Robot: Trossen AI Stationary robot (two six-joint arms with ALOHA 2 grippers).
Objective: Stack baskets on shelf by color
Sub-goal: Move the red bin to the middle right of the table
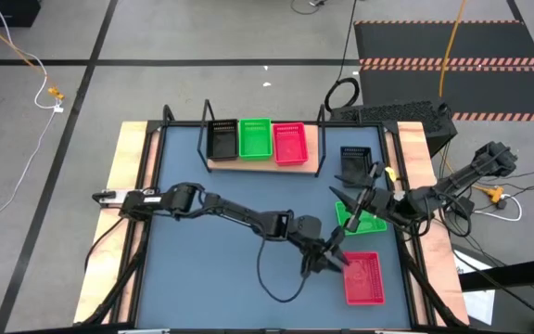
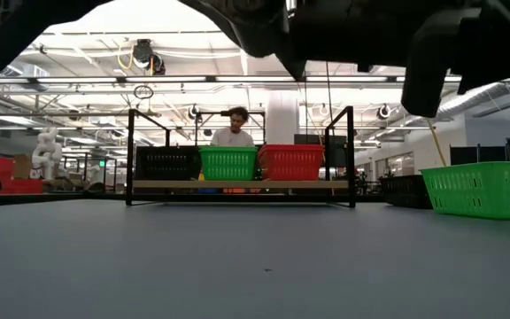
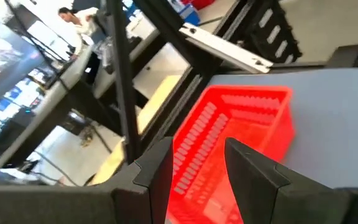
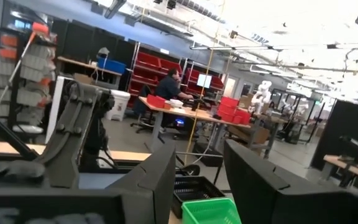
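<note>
My left gripper (image 1: pixel 334 263) sits fingers apart at the red basket (image 1: pixel 363 277) — right gripper (image 1: pixel 364 198), fingers apart, above the green basket (image 1: pixel 361 221).

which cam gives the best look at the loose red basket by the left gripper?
Left wrist view: the red basket fills the frame just past the open left gripper. High view shows it whole but small. Low and right wrist views don't show it.
</note>
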